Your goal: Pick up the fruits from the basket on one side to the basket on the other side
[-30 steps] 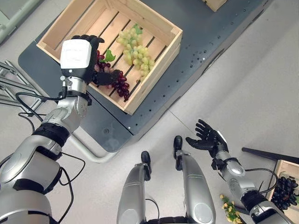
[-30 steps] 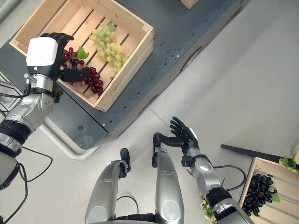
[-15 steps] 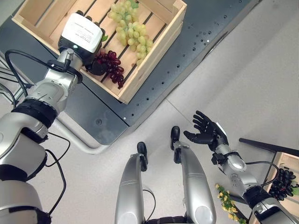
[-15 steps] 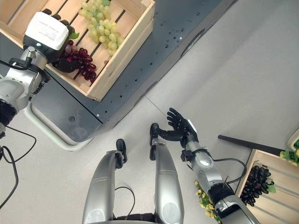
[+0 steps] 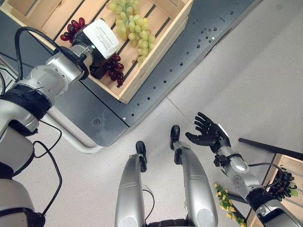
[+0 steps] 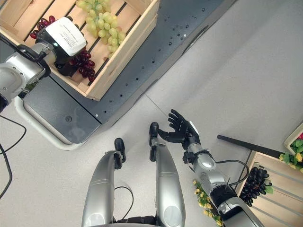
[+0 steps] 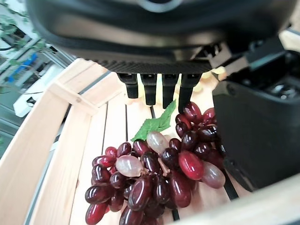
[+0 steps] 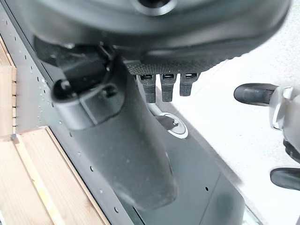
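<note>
A dark grey table holds a wooden crate (image 5: 156, 45) where the left hand (image 5: 97, 45), fingers straight, hovers over red grapes (image 7: 154, 180) beside green grapes (image 5: 132, 23); it should settle lower before closing. Right hand (image 5: 208, 136) idles, fingers spread.

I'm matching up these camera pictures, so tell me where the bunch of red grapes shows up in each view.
Left eye view: red grapes near the top left, in the wooden crate, under the left hand.
Right eye view: red grapes at upper left, same crate.
Left wrist view: red grapes centre, on the crate slats.
Right wrist view: no red grapes to be seen.
Shared landmark: the green grapes beside them.
</note>
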